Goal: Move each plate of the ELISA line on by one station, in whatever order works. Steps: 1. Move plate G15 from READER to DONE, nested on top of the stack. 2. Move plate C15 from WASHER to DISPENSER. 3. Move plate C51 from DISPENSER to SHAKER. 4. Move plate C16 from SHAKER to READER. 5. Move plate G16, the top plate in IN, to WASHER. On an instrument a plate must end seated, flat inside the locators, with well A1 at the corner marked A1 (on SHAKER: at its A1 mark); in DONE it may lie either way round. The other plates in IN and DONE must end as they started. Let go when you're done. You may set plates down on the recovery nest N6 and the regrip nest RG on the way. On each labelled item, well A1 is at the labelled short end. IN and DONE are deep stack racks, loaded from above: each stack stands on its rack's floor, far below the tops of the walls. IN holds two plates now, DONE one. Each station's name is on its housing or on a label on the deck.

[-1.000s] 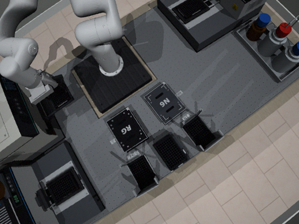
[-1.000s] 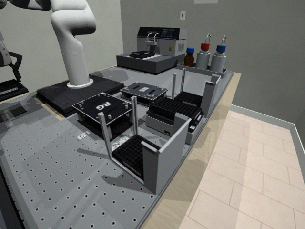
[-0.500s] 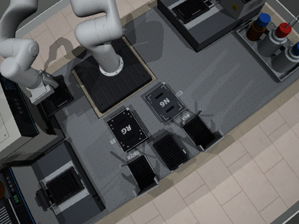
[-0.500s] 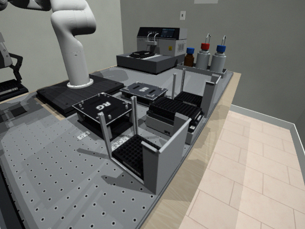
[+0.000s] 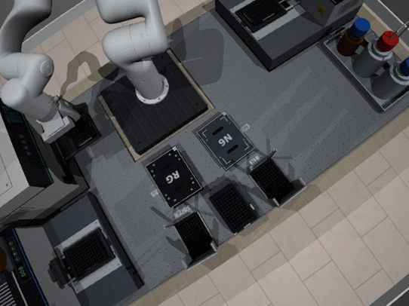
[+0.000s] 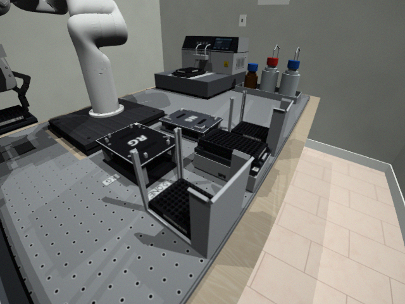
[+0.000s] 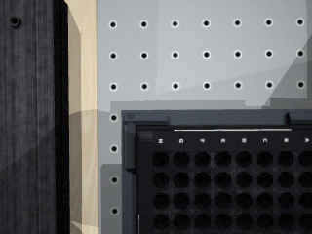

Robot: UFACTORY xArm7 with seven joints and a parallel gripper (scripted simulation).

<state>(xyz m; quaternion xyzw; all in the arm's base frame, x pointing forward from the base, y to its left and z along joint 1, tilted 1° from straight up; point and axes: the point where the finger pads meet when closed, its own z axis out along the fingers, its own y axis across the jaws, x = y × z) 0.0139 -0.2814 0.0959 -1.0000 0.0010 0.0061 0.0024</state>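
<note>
My gripper is open and empty. It hangs just above a black well plate that lies on the READER's drawer at the far left of the deck. The wrist view shows this plate's corner and row letters; my fingers do not show there. Another plate sits on the WASHER at the back. One plate sits on the DISPENSER at the front left. One plate sits on the SHAKER. The IN rack and the DONE rack hold plates. The plate labels are too small to read.
The regrip nest RG and the recovery nest N6 stand bare mid-deck. The arm's black base plate lies beside the READER. Three bottles stand at the back right. The rack posts and walls rise high.
</note>
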